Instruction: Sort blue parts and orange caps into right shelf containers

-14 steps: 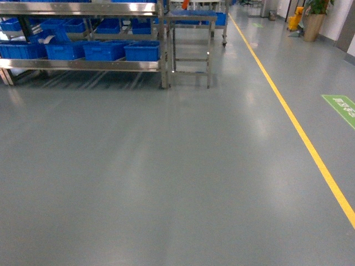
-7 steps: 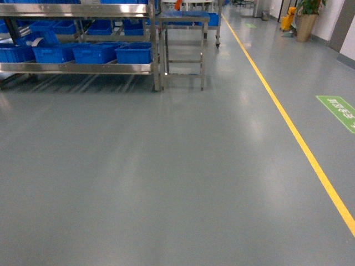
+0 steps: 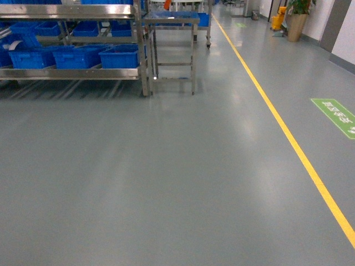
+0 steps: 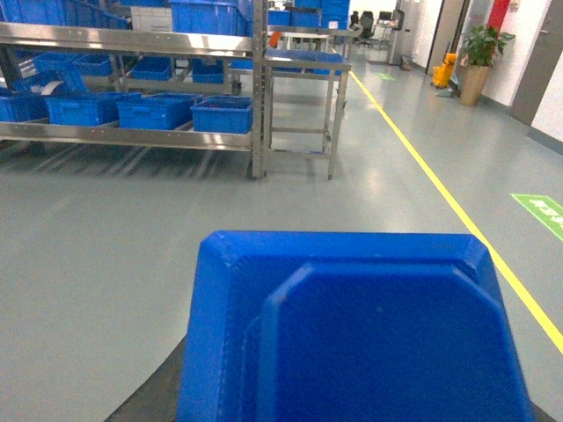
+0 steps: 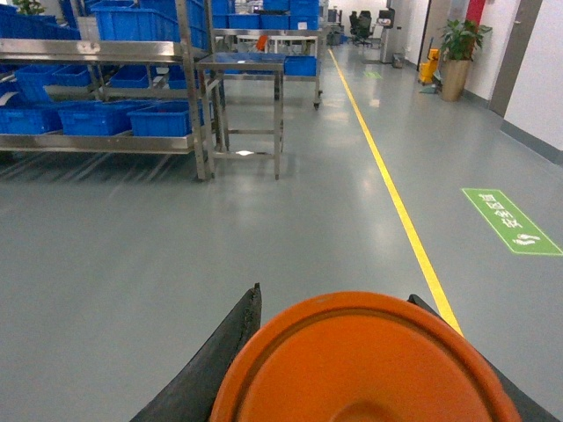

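A blue part (image 4: 352,325), a large angular blue plastic piece, fills the lower half of the left wrist view. My left gripper (image 4: 352,391) is shut on it, and dark fingers show at its lower left and lower right. In the right wrist view a round orange cap (image 5: 365,369) sits between two dark fingers (image 5: 230,338), with my right gripper (image 5: 339,308) shut on it. The shelf (image 3: 72,11) of steel stands far ahead on the left, carrying blue containers (image 3: 119,55). Neither gripper shows in the head view.
A small steel table (image 3: 172,22) stands right of the shelf, with more blue crates behind it. A yellow floor line (image 3: 288,138) runs along the right, beside a green floor sign (image 3: 335,116). A potted plant (image 3: 294,22) stands at the far right wall. Grey floor lies between me and the shelf.
In the head view the shelf, the table and the yellow line have slid to the left, and the green sign has moved further into view.
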You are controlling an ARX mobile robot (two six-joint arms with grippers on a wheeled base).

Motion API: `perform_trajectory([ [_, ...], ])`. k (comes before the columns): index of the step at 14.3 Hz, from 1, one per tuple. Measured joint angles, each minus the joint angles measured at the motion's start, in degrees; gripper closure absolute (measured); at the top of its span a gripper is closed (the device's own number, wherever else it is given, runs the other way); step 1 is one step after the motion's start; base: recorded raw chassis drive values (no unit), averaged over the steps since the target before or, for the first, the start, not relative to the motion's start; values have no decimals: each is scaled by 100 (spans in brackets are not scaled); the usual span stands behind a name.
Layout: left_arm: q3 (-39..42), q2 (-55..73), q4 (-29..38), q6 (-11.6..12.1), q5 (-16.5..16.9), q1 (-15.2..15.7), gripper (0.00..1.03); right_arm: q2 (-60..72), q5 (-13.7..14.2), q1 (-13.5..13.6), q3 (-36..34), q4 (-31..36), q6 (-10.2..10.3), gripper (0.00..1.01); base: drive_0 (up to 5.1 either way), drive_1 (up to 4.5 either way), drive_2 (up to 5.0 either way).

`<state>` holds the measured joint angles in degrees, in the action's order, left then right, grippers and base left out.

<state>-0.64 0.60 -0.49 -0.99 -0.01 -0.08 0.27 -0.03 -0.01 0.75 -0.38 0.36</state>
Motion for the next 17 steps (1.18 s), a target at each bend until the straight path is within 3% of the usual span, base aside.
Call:
perform_trajectory([
  [17, 0, 0, 9, 0, -4, 4, 62, 0, 0, 0, 0, 11, 0, 59, 2, 433, -429],
])
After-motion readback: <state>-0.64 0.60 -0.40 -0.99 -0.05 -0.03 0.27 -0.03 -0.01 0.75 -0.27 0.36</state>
